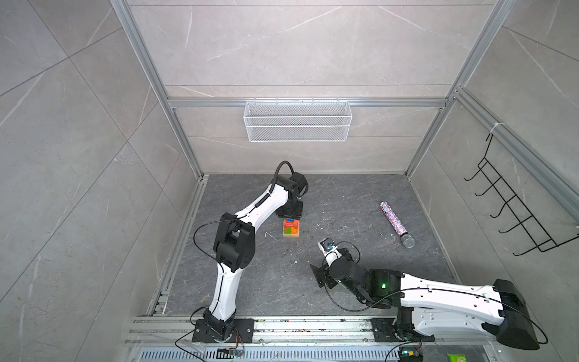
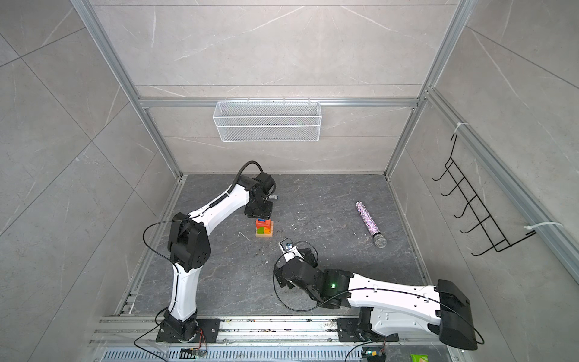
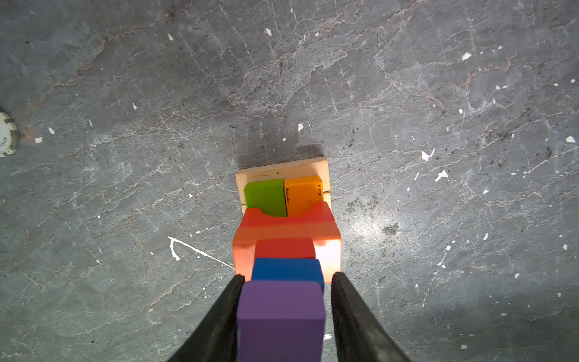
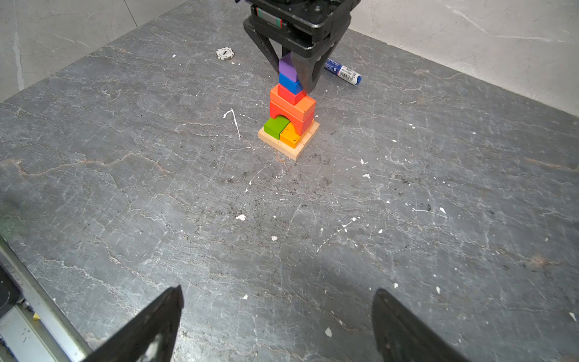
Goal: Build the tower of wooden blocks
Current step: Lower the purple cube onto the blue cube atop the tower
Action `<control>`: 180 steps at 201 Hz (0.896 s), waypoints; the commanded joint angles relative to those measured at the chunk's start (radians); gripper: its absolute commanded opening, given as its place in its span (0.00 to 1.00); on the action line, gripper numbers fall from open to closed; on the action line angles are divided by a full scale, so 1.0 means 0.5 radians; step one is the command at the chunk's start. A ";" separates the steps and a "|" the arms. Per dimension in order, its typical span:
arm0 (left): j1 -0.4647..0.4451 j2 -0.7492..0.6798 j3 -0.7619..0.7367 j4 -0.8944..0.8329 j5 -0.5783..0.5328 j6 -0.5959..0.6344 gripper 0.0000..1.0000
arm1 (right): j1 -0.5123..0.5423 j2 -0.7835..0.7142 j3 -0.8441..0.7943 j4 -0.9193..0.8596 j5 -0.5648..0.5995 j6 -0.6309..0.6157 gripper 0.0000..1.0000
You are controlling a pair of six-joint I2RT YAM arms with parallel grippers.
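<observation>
Left fingers (image 3: pixel 219 313) straddle the purple cube (image 3: pixel 280 313), seated on the blue cube (image 3: pixel 286 269) atop the tower (image 4: pixel 293 106). A gap at one side indicates no clamping. Right fingers (image 4: pixel 150 329): spread, empty, parked clear over the table (image 4: pixel 407 203), probably to avoid disturbing the stack.

The counter (image 4: pixel 156 188) looks like matt, rough-veined dark stone. The tan base planks (image 4: pixel 289 147) show bare wood grain; the purple cube (image 3: pixel 280 313) wears smooth satin paint. The microphone (image 1: pixel 394 221) handle glitters. The basket (image 1: pixel 297 125) is white metal mesh.

tower (image 1: pixel 291 228) centre, microphone (image 1: pixel 395 222) right, marker (image 4: pixel 343 71) behind
</observation>
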 commanded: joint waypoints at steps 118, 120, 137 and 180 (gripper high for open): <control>-0.016 0.017 0.015 -0.041 -0.029 -0.013 0.42 | 0.014 -0.023 -0.030 -0.029 0.034 0.021 0.93; -0.016 0.020 0.017 -0.040 -0.030 -0.013 0.42 | 0.014 -0.023 -0.029 -0.029 0.034 0.021 0.93; -0.017 0.022 0.017 -0.043 -0.033 -0.014 0.41 | 0.014 -0.023 -0.031 -0.030 0.034 0.021 0.93; -0.017 0.022 0.025 -0.051 -0.033 -0.010 0.37 | 0.014 -0.023 -0.030 -0.032 0.037 0.026 0.93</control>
